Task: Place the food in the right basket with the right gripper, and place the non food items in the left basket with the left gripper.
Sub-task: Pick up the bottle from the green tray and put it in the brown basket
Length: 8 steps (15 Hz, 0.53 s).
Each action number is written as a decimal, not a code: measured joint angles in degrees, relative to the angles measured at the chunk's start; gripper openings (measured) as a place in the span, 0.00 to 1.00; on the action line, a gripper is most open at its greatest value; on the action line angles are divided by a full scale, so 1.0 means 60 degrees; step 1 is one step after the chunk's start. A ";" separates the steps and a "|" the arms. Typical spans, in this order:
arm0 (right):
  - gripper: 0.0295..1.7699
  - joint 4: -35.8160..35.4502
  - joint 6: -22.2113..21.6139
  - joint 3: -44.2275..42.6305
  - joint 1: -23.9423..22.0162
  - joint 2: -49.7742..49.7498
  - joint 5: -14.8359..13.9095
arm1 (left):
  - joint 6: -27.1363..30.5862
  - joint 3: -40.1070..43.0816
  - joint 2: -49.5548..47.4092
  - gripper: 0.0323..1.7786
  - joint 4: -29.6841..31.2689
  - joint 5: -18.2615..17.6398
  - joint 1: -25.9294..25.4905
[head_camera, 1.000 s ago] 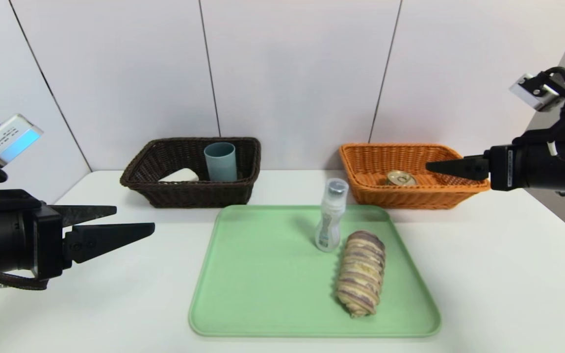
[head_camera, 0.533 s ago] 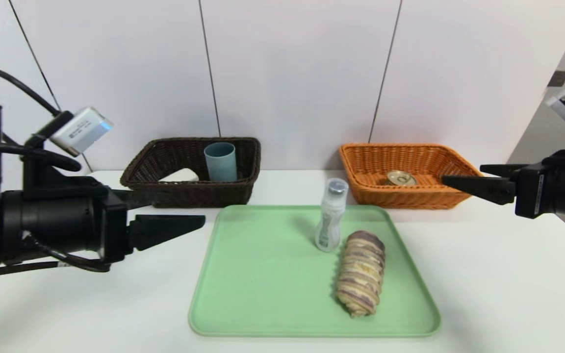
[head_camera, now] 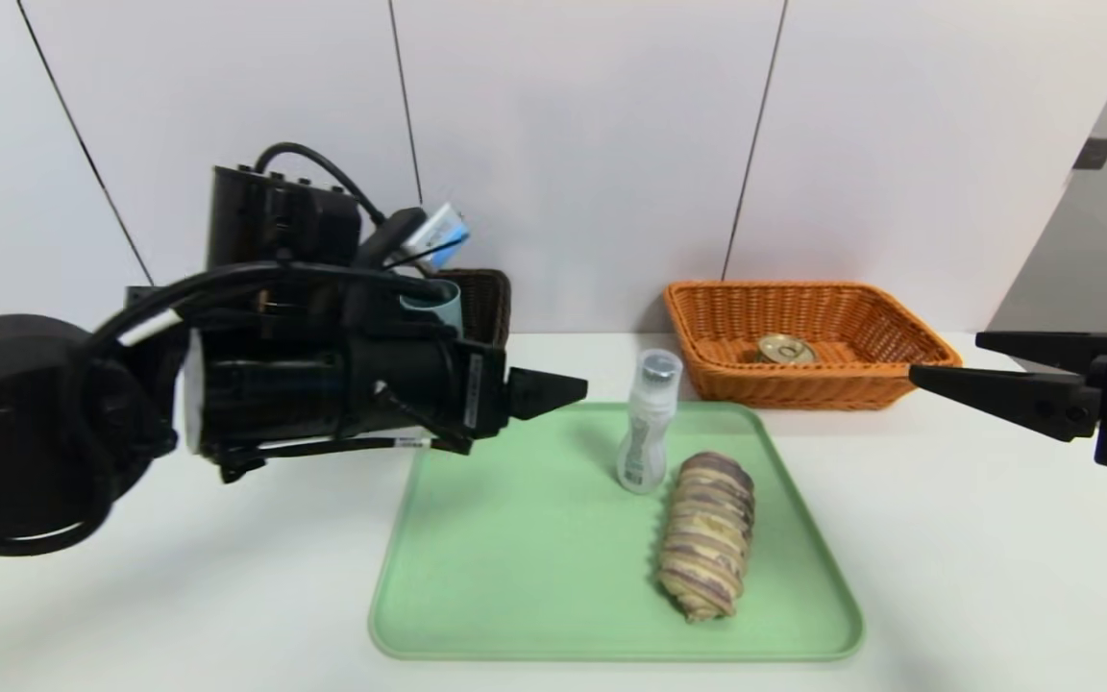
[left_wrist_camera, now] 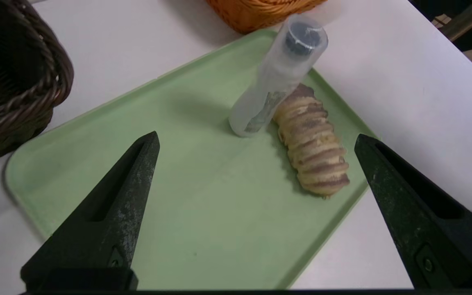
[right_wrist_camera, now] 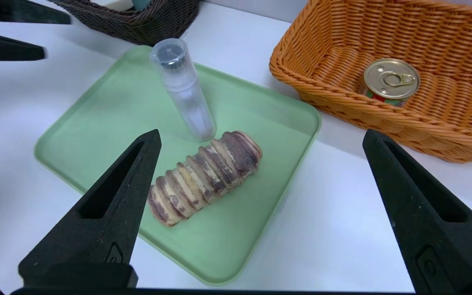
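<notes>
My left gripper (head_camera: 553, 392) hung wide open above the green tray (head_camera: 477, 577), short of the upright white bottle (head_camera: 647, 423); bread roll (head_camera: 707, 533) just beside it. Best to close around the bottle's waist, level, clear of the roll. Right gripper (head_camera: 957, 375) waited open near the right basket (head_camera: 707, 327).

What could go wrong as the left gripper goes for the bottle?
1. The bottle stands upright, tall and narrow; a glancing touch from the open left gripper may topple it.
2. The bread roll lies right beside the bottle's base on the tray, so a finger could catch it.
</notes>
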State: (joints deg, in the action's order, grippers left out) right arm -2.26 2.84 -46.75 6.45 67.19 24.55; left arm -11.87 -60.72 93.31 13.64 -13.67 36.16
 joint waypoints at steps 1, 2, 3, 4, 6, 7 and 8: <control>0.96 -0.0026 0.0000 0.0033 0.0004 -0.0041 0.0000 | -0.0014 -0.0100 0.0376 0.95 0.0445 0.0114 0.0193; 0.96 -0.0018 0.0000 0.0051 0.0004 -0.0065 0.0000 | -0.0018 -0.0211 0.0740 0.95 0.0805 0.0146 0.0386; 0.96 -0.0022 0.0000 0.0069 0.0004 -0.0083 0.0004 | -0.0026 -0.0347 0.1018 0.95 0.0977 0.0142 0.0561; 0.96 -0.0055 0.0000 0.0089 0.0004 -0.0095 -0.0004 | -0.0014 -0.0437 0.1213 0.95 0.1028 0.0134 0.0717; 0.96 -0.0069 0.0000 0.0116 0.0004 -0.0095 -0.0033 | 0.0221 -0.0518 0.1542 0.95 0.1097 0.0134 0.0900; 0.96 -0.0069 0.0000 0.0120 0.0008 -0.0095 -0.0041 | 0.0561 -0.0524 0.1707 0.95 0.1268 0.0128 0.0937; 0.96 -0.0073 0.0004 0.0130 0.0004 -0.0095 -0.0041 | 0.0864 -0.0504 0.1863 0.95 0.1566 0.0106 0.0973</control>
State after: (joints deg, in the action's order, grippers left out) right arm -2.69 2.86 -45.97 6.47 66.62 24.31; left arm -6.69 -63.74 104.49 23.04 -13.03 42.00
